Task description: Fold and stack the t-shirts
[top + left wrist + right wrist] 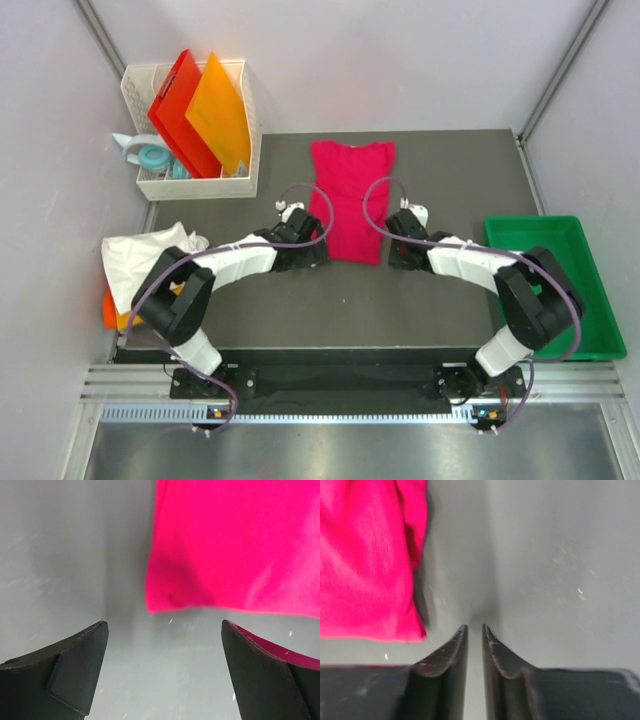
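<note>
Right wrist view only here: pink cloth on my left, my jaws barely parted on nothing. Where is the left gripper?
Observer: The left gripper is at the pink t-shirt's other near corner, jaws wide open, empty.
Operator: How does the shirt lie?
Observer: Flat, a narrow strip, sleeves at the far end, hem at the near end.
Operator: Any more shirts?
Observer: A white t-shirt is crumpled at the table's left edge, over something orange.

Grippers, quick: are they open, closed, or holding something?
Left gripper: wide open, holding nothing.
Right gripper: barely open, only a thin slit, holding nothing.
</note>
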{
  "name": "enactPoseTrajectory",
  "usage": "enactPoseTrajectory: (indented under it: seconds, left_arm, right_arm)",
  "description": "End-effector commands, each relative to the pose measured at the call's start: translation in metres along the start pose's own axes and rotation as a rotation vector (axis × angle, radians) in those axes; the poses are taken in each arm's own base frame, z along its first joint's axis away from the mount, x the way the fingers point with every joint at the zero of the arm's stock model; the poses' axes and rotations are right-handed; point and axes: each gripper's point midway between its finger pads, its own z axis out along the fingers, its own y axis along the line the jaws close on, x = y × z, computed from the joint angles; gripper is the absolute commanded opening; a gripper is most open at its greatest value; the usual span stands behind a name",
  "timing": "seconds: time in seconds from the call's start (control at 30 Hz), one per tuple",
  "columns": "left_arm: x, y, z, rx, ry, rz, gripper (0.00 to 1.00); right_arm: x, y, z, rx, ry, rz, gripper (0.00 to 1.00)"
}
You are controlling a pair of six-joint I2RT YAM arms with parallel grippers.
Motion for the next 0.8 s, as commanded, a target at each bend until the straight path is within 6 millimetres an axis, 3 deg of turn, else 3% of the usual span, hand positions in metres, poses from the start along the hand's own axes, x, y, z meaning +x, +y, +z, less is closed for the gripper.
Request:
enactPoseTrajectory:
  seconds: [0.0, 0.33, 0.5, 0.77]
  left_arm:
    - [-0.023, -0.005, -0.032, 0.055, -0.107, -0.023, 0.99]
    - [-0.009, -0.008, -0.028, 0.128, -0.104, -0.078, 0.99]
    - [-0.013, -0.012, -0.024, 0.132, -0.115, -0.068, 0.99]
    - [-0.029, -0.026, -0.022, 0.155, -0.143, -0.069, 0.99]
  right_arm:
    - [-0.028, 0.009, -0.032, -0.080, -0.087, -0.006, 0.26]
    - [-0.005, 0.033, -0.036, -0.188, -0.057, -0.024, 0.39]
    - [-0.009, 0.047, -0.032, -0.217, -0.054, -0.048, 0.44]
    - [-0.018, 0.064, -0.018, -0.230, -0.043, -0.064, 0.44]
